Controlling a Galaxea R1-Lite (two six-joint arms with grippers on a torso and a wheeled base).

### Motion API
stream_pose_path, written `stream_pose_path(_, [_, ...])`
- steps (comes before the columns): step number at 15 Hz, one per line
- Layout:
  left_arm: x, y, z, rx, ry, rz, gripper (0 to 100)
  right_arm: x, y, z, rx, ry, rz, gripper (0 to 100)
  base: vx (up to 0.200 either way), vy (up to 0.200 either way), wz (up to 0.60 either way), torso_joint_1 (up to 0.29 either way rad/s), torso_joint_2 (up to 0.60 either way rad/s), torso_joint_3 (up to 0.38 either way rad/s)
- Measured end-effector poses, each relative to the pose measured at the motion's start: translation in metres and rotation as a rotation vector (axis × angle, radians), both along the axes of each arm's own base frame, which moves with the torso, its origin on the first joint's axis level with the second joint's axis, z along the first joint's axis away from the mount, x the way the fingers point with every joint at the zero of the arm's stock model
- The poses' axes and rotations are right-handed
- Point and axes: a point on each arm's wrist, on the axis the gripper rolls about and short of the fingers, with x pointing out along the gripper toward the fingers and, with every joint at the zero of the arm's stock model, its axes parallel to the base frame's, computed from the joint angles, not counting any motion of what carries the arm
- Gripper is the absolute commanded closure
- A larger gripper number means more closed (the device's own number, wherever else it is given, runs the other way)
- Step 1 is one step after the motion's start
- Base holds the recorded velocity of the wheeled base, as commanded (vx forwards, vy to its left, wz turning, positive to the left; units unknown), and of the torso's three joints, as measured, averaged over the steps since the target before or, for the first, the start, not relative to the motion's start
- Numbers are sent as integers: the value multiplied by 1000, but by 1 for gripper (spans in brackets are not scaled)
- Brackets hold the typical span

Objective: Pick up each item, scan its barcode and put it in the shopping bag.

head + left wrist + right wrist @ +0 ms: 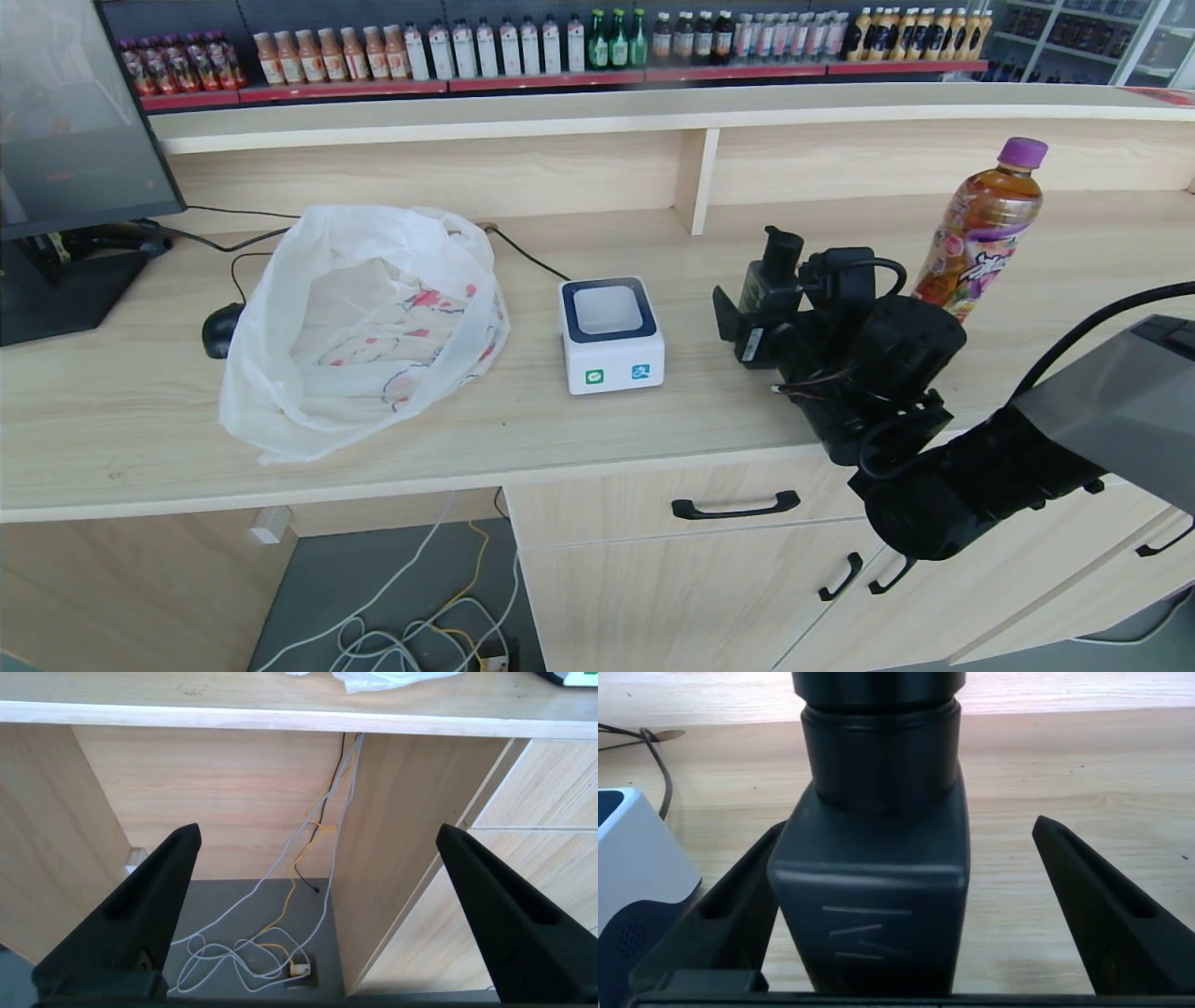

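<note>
— Where's the right gripper (910,829)?

— Out over the wooden surface (560,429), just right of the barcode scanner (611,336). There's a dark square bottle (878,887) with a round black cap standing upright between its fingers (1092,905).

— Clamped on it?

— No, they're spread. One finger sits right up against the bottle's side, and the other has a clear gap of bare wood showing beside it. The bottle's base is hidden behind the arm, so I can't tell how it sits on the surface.

— And the other item?

— A tea bottle (980,233) with a purple cap, upright, farther right and a bit behind the gripper, apart from it.

— The shopping bag?

— The white plastic shopping bag (364,327) lies slumped on the surface left of the scanner, mouth open towards us. Something with a red print shows through the plastic, but I can't make out what.

— Left gripper?

— The left gripper (318,833) is low, below the edge of the surface, facing the open bay under it. Its fingers (140,905) are wide apart with nothing between them. Loose cables (252,952) lie on the floor (220,905) in there.

— Anything else up top?

— A monitor (75,103) at the far left, a black mouse (219,331) beside the bag, and shelves of bottled drinks (560,42) along the back.
</note>
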Motion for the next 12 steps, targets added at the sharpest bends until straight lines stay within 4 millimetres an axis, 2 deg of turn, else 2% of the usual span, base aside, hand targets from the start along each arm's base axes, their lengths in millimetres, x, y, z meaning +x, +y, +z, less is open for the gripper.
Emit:
stream_pose_path(1, [0,0,0,0,0,0,0,1,-1,-1,-1,1,-2,0,0,0,0,0,0,0])
stream_pose_path(2, [0,0,0,0,0,0,0,2,-2,-1,-1,2,-6,100,0,0,0,0,0,0])
stream_pose_path(12, [0,0,0,0,0,0,0,3,-3,-3,4,-4,-8,100,0,0,0,0,0,0])
